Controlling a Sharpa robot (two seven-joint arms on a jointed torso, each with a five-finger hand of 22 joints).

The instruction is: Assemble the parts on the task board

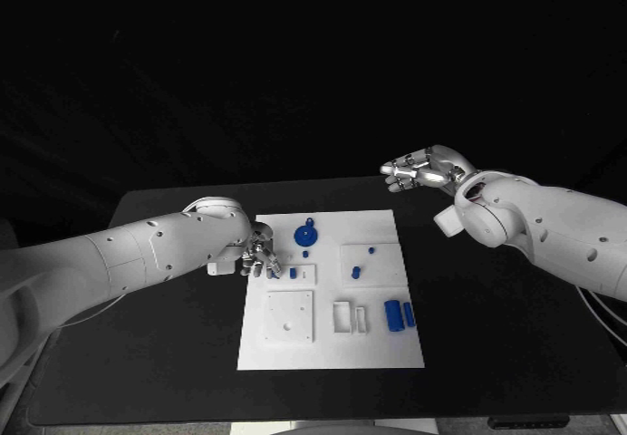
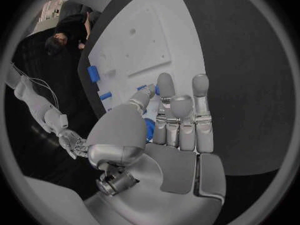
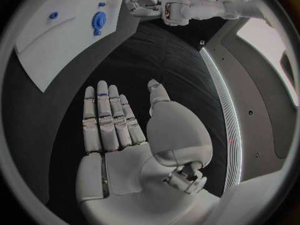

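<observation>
The white task board (image 1: 333, 349) lies in the middle of the black table. On it are a round blue part (image 1: 307, 237), small blue parts (image 1: 358, 270) and two blue blocks (image 1: 400, 314). My left hand (image 1: 262, 259) hangs over the board's left edge, fingertips beside a small blue part (image 1: 294, 272). In the left wrist view my left hand (image 2: 178, 135) has its fingers bent, and a bit of that small blue part (image 2: 153, 89) shows between thumb tip and fingertip; whether it is pinched is unclear. My right hand (image 1: 420, 170) is raised beyond the board's far right corner, and in its wrist view my right hand (image 3: 125, 135) shows a flat palm holding nothing.
A square recessed plate (image 1: 290, 315) and white slotted fixtures (image 1: 351, 317) sit on the board's near half. Black table (image 1: 496, 344) surrounds the board. The right wrist view shows the board (image 3: 56, 45) and the round blue part (image 3: 99, 20) far from that hand.
</observation>
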